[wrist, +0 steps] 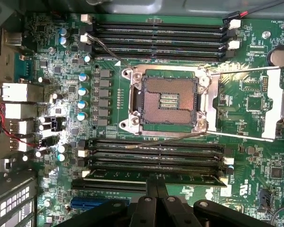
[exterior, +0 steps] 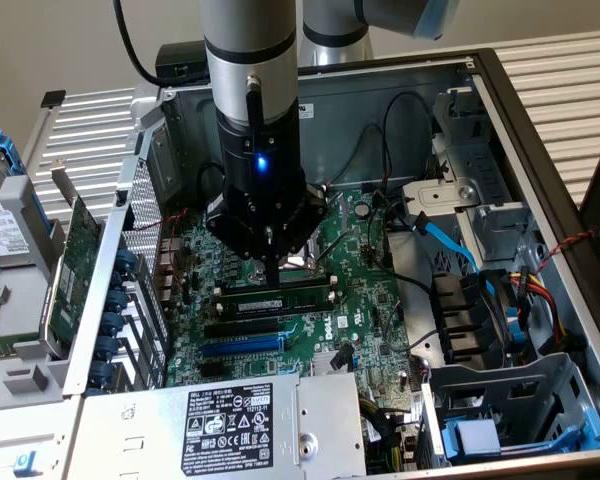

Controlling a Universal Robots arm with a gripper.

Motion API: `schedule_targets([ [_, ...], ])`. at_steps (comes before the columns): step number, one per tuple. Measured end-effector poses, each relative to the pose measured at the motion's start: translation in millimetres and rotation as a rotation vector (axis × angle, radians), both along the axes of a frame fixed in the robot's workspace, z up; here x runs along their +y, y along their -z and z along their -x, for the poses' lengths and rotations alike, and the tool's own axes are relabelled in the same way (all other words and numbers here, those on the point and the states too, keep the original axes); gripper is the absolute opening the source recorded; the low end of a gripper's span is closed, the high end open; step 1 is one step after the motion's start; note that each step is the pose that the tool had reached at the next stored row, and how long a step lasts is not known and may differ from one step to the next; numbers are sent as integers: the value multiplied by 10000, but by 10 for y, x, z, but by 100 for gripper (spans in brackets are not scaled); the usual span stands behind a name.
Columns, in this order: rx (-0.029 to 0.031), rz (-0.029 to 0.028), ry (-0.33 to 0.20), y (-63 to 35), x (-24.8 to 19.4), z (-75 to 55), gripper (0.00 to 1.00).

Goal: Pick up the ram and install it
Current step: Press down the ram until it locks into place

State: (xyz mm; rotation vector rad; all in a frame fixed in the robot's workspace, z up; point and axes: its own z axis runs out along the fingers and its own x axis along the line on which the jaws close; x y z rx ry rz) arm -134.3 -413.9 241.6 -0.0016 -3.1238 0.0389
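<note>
The ram (exterior: 292, 297) is a long green stick standing on edge in a black memory slot on the motherboard, just in front of the CPU socket (exterior: 308, 258). My gripper (exterior: 271, 277) hangs straight down over the ram's middle. Its fingers are shut together and the tips rest on or just above the stick's upper edge. In the wrist view the ram (wrist: 194, 178) lies along the slot. The gripper (wrist: 156, 185) meets it near the middle, with the two black fingers (wrist: 150, 198) pressed side by side. Whether the white end clips have latched I cannot tell.
The open computer case (exterior: 520, 110) walls the board in. A power supply (exterior: 230, 420) sits at the front, a drive cage (exterior: 500, 400) and blue cable (exterior: 450, 240) on the exterior view's right. A green expansion card (exterior: 75, 260) lies outside on the left. Bare memory slots (wrist: 156, 35) flank the socket (wrist: 169, 100).
</note>
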Motion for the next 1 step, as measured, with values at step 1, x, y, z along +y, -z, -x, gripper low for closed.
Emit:
schedule_targets([
  [1, 0, 1, 0, 0, 0, 0, 11],
])
